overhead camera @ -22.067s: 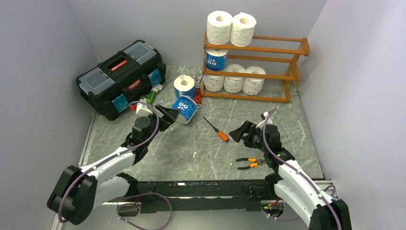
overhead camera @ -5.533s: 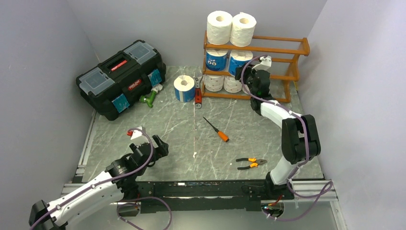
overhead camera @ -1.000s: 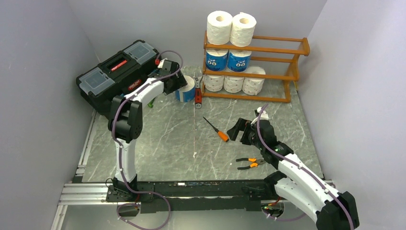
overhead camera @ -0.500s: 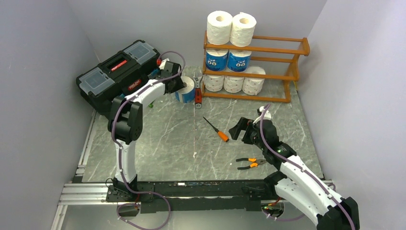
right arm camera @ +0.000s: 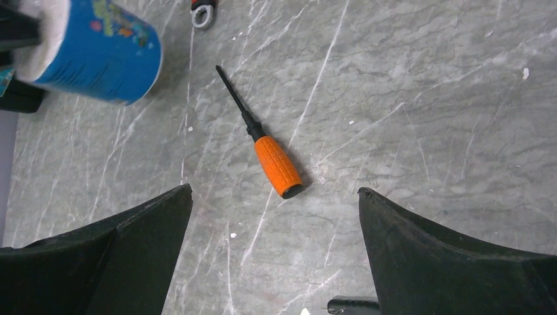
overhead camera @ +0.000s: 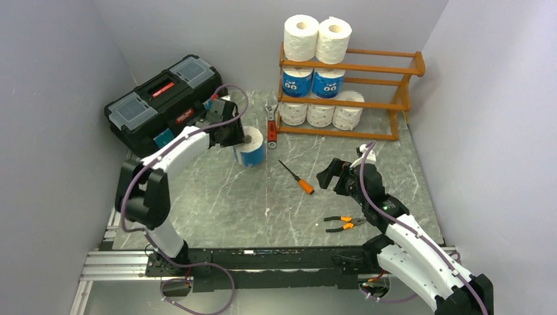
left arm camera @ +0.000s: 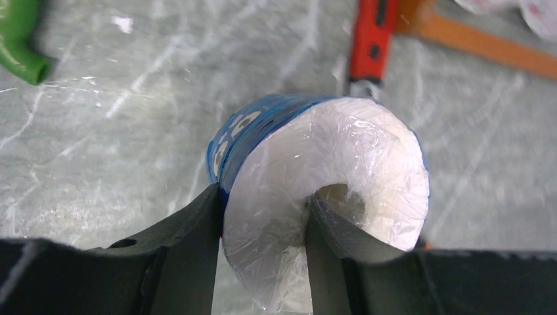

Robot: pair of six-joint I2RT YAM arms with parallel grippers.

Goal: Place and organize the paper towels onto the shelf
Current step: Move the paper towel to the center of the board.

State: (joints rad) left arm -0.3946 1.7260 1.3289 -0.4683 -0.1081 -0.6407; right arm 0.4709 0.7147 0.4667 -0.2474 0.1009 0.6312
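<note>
The orange-brown shelf (overhead camera: 368, 69) stands at the back right. Two white paper towels (overhead camera: 317, 38) sit on its top tier, two blue-wrapped ones (overhead camera: 311, 83) on the middle tier and three white ones (overhead camera: 320, 114) at the bottom. My left gripper (overhead camera: 238, 136) (left arm camera: 264, 195) is shut on one more blue-wrapped roll (overhead camera: 251, 147) (left arm camera: 328, 177) (right arm camera: 98, 56). One finger is in its hollow core and the other presses the outside wall. The roll hangs tilted in front of the toolbox. My right gripper (overhead camera: 332, 176) (right arm camera: 274, 191) is open over the table, holding nothing.
A black toolbox (overhead camera: 165, 105) stands at the back left. A red-handled wrench (overhead camera: 270, 128) (left arm camera: 371, 36) lies near the shelf's foot, with a green object (left arm camera: 16, 39) beside the toolbox. An orange-handled screwdriver (overhead camera: 297, 177) (right arm camera: 272, 161) and orange pliers (overhead camera: 343, 224) lie near my right gripper.
My left gripper closed on the blue roll by the toolbox and carried it toward the near middle of the table. The right arm barely moved.
</note>
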